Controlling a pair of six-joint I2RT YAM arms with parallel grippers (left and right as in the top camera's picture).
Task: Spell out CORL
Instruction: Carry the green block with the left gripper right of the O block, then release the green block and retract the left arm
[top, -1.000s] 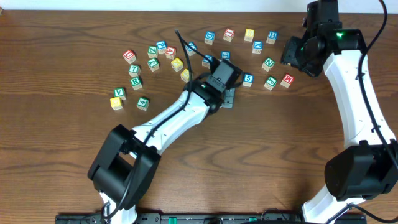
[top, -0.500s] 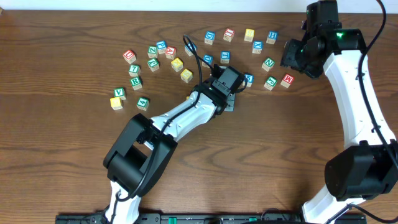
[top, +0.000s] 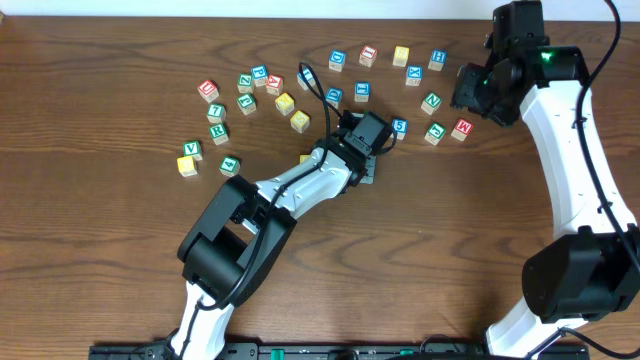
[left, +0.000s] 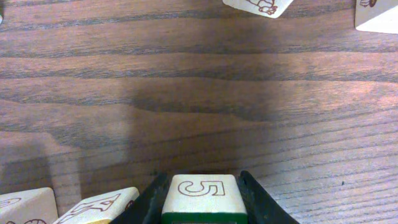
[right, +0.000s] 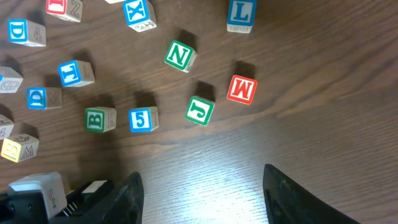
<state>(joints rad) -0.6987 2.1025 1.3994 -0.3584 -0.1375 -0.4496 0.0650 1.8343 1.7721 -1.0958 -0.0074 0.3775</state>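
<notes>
Holding a small cream-faced wooden cube (left: 200, 194) that shows an outlined 5 and a green lower edge, our left hand (left: 202, 185) is narrowed onto it, a dark finger against each side. Whether the cube rests on the brown wooden table (top: 450, 250) or hangs just above it, we cannot tell. We can read no letter on it either, so we cannot say it belongs to the word. A pale cube with a brown line drawing (left: 93, 206) lies just beside one finger.

Our right hand (right: 200, 180) hovers with its fingers well apart and nothing between them, near the red M cube (right: 241, 89).

The white-faced wooden cube with the green R (top: 217, 130) is well apart from the wooden cube with the blue L (right: 240, 12) at the far right of the scatter. Two yellow-topped wooden cubes (top: 284, 102) sit near the left arm, and no C or O shows on them from above.

We judge the step in hand to be setting a cube down on the bare stretch toward the robot's base. To do it well we should lower it flat with the letter face up and loosen only once it is seated. We should also leave room alongside for the other letters. Afterwards we should lift straight up, since the neighbour beside the finger looks easy to knock.
</notes>
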